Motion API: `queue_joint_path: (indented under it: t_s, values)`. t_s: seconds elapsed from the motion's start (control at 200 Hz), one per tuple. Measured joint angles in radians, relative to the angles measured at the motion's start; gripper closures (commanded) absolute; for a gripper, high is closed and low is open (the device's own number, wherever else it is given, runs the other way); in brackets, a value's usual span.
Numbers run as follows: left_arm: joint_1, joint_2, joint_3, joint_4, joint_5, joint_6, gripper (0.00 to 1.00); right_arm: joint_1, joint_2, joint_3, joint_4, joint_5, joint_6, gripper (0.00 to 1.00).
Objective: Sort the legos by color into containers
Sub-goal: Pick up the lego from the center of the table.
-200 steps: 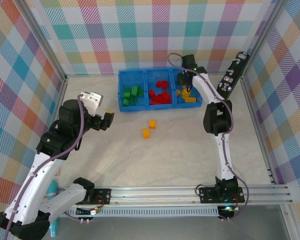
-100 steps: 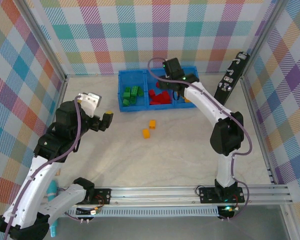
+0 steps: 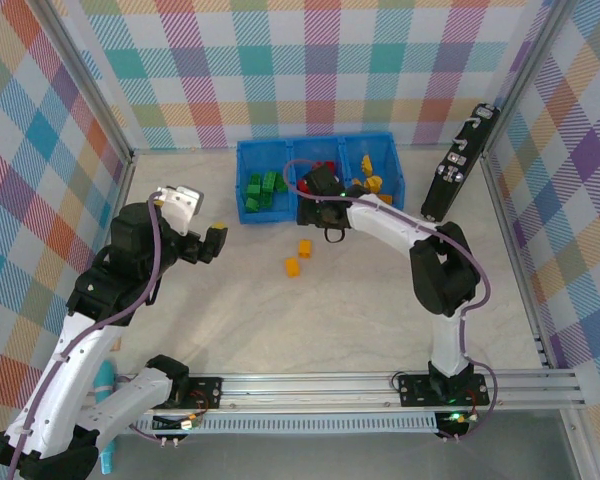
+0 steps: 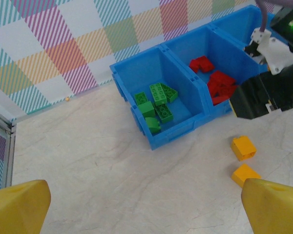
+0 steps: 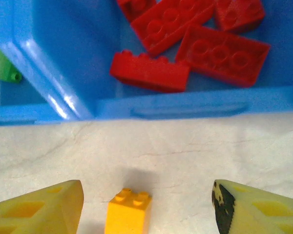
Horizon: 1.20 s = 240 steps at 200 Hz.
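Your right gripper (image 5: 147,207) hangs just in front of the blue tray (image 5: 185,109). Its jaws are apart and empty, and one yellow-orange brick (image 5: 129,214) lies on the surface (image 3: 280,320) between them at the bottom of the wrist frame. I'd judge it is lined up that way to straddle the brick for a pick.

Red legos (image 5: 205,29) lie in the middle compartment along the top of that frame. Green ones (image 3: 263,190) sit in the left compartment and yellow ones (image 3: 372,180) in the right. A second loose yellow-orange brick (image 3: 292,267) sits just below the first in the overhead view.

Your left gripper (image 3: 213,241) hovers at centre-left, jaws wide and empty, probably parked clear of the work.
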Motion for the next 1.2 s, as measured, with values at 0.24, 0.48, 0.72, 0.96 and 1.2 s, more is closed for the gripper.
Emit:
queue_joint_path:
  t_s: [0.24,0.48,0.72,0.96,1.2]
  values:
    - [0.000,0.001,0.000,0.000,0.000,0.000,0.00,0.002,0.032,-0.017,0.013,-0.060,0.044,0.27]
    - [0.000,0.009,0.000,-0.001,0.001,0.000,0.00,0.003,0.072,-0.038,0.022,-0.109,0.082,0.27]
    - [0.000,0.022,0.000,-0.001,0.000,0.000,0.00,0.005,0.087,-0.038,0.023,-0.141,0.095,0.27]
    - [0.000,0.022,0.000,-0.001,0.000,0.000,0.00,0.037,0.135,-0.037,0.018,-0.143,0.090,0.30]
    - [0.000,0.022,0.000,-0.001,0.000,0.000,0.00,0.060,0.151,-0.020,-0.012,-0.099,0.056,0.56]
